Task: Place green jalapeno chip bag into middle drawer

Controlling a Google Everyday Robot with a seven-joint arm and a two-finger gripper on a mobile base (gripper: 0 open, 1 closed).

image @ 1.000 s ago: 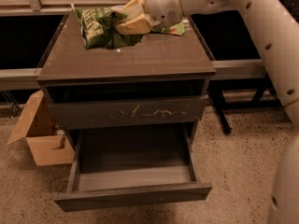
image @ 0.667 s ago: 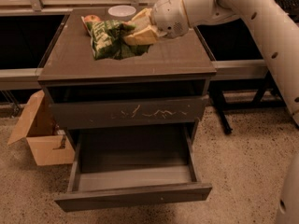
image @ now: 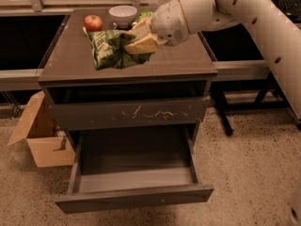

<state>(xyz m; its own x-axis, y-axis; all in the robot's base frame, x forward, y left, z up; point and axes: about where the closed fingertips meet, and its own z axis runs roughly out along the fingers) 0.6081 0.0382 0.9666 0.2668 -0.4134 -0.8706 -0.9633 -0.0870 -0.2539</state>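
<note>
Lowest in the frame, the middle drawer (image: pixel 134 197) stands pulled out with a bare interior, ready but unfilled. Above it is the shut drawer front (image: pixel 131 114) with pale scratches, and a cardboard box (image: pixel 44 140) sits at the left. Higher up, over the cabinet top (image: pixel 181 60), the gripper (image: pixel 141 39) is clamped on the green jalapeno chip bag (image: pixel 110 48). The grasp looks done; the carry down and the release remain. Behind are an apple (image: pixel 93 22) and a bowl (image: pixel 123 15). Against the earlier frame, bag and gripper sit lower, nearer the top's front edge, uncovering the apple; the drawer is unchanged.
</note>
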